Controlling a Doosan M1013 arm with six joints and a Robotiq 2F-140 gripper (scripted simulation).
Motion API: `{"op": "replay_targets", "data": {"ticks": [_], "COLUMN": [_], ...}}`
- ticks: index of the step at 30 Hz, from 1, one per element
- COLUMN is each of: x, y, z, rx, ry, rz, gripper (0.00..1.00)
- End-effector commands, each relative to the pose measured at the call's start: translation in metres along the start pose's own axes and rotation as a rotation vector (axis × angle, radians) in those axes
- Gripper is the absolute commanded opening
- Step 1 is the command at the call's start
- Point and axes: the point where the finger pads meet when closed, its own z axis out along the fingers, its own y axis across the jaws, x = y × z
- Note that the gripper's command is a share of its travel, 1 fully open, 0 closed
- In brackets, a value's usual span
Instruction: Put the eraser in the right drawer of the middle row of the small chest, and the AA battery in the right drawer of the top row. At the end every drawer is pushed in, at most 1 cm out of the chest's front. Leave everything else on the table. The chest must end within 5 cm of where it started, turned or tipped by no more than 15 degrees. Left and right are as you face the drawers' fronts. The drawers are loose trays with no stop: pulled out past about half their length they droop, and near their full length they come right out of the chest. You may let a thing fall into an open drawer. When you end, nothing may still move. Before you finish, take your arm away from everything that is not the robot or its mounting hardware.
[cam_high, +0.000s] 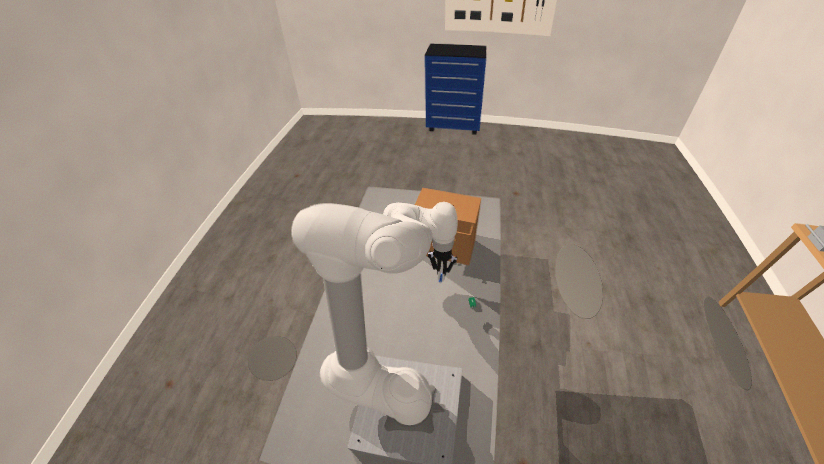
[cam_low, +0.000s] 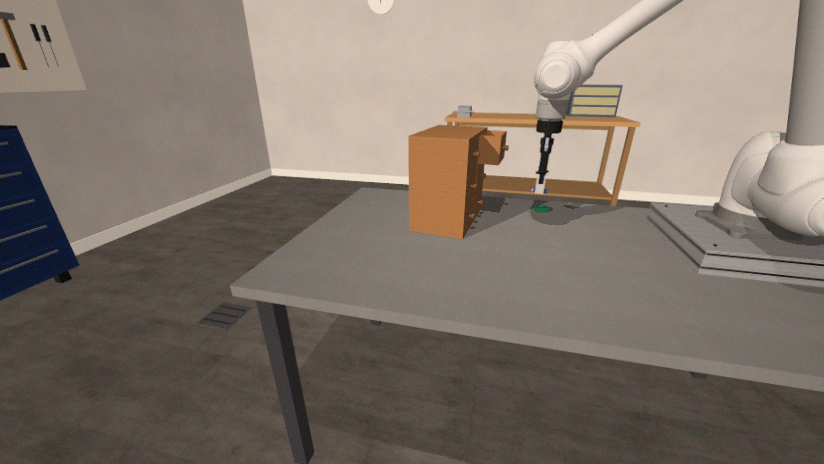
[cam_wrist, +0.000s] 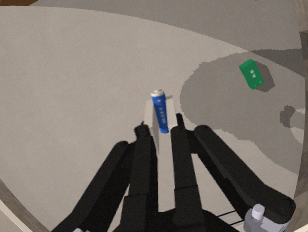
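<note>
the fingers (cam_high: 440, 276) (cam_low: 540, 186) are closed on a blue battery with a silver end (cam_high: 441, 277) (cam_wrist: 160, 111), holding it between their pale tips. they point downward, above the grey worktop (cam_high: 392, 299) (cam_low: 518, 282) (cam_wrist: 75, 65) and in front of the small chest.

the small chest (cam_high: 449, 199) (cam_low: 441, 181), orange-brown and box-shaped, stands upright on the worktop. one drawer (cam_high: 464, 227) (cam_low: 493, 147) in its top row, the one at the right as you face the fronts, sticks out; the battery is outside it, apart from the chest.

a green block with pale marks (cam_high: 472, 302) (cam_low: 541, 208) (cam_wrist: 251, 74) lies on the worktop, apart from the fingers and the chest. the eraser cannot be made out in these views.

the white robot arm (cam_high: 345, 311) (cam_low: 622, 31) rises from a grey metal base plate (cam_high: 452, 377) (cam_low: 680, 227) at the other end of the worktop.
</note>
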Motion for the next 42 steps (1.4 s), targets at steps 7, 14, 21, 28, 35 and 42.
{"op": "replay_targets", "data": {"ticks": [7, 14, 21, 28, 35, 42], "x": [0.0, 0.0, 0.0, 0.0, 0.0, 0.0], "y": [0.0, 0.0, 0.0, 0.0, 0.0, 0.0], "z": [-0.036, -0.06, -0.096, -0.122, -0.156, -0.183], "rx": [0.0, 0.0, 0.0, 0.0, 0.0, 0.0], "ry": [0.0, 0.0, 0.0, 0.0, 0.0, 0.0], "rz": [0.0, 0.0, 0.0, 0.0, 0.0, 0.0], "gripper": [0.06, 0.06, 0.06, 0.06, 0.06, 0.06]}}
